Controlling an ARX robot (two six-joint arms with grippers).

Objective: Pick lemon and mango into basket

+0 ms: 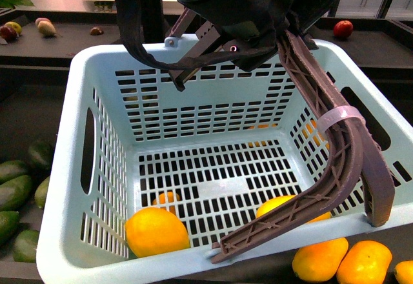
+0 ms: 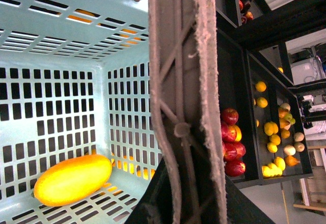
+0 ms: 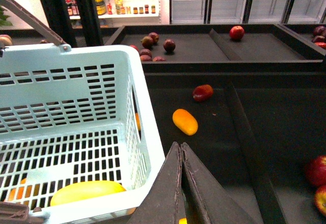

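Note:
The light turquoise basket (image 1: 71,168) hangs tilted in front of me. Its brown-grey handles (image 1: 342,161), bound by a white zip tie, run up into my left gripper (image 1: 233,44), which is shut on them. In the left wrist view the handle (image 2: 183,107) fills the middle. A yellow-orange mango (image 1: 155,231) lies on the basket floor at the front left (image 2: 71,179). Another yellow fruit (image 1: 279,205) lies half hidden behind the handle; whether it is the lemon I cannot tell. My right gripper (image 3: 181,150) is shut and empty beside the basket's right wall (image 3: 147,132).
Yellow-orange fruits (image 1: 319,258) lie on the black shelf under the basket's front right corner, and green avocados (image 1: 16,190) lie to the left. An orange oval fruit (image 3: 184,121) and a red fruit (image 3: 202,92) lie beyond the right gripper. Bin dividers (image 3: 244,132) cross the shelf.

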